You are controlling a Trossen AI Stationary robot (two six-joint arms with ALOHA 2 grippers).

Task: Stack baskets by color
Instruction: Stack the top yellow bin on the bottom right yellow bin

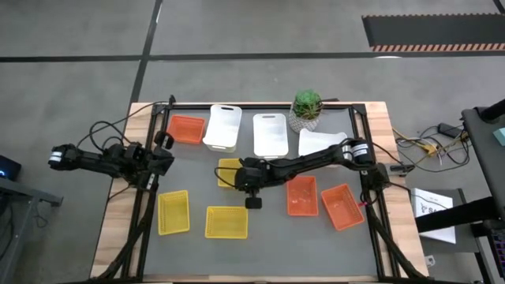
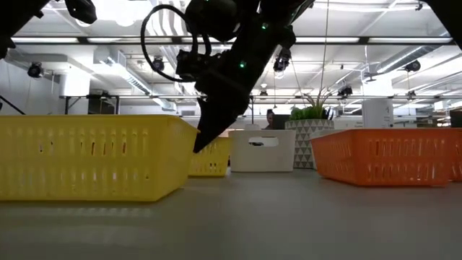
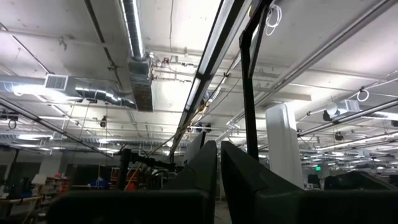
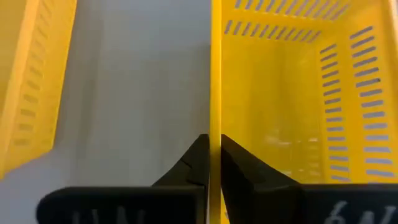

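Pinching yellow basket (image 4: 292,112) rim: right gripper (image 4: 214,155).

The grey-topped table with a pale wooden border (image 1: 115,229) stands on a smooth grey concrete floor (image 1: 71,31) crossed by dark seams. A black ribbed mat with a striped edge (image 1: 432,31) lies well apart from it. White printed paper sheets (image 1: 432,207) rest beside the table. Overhead, a silver round metal air duct (image 3: 138,68) runs along the white ceiling among long bright strip lights (image 2: 375,6).
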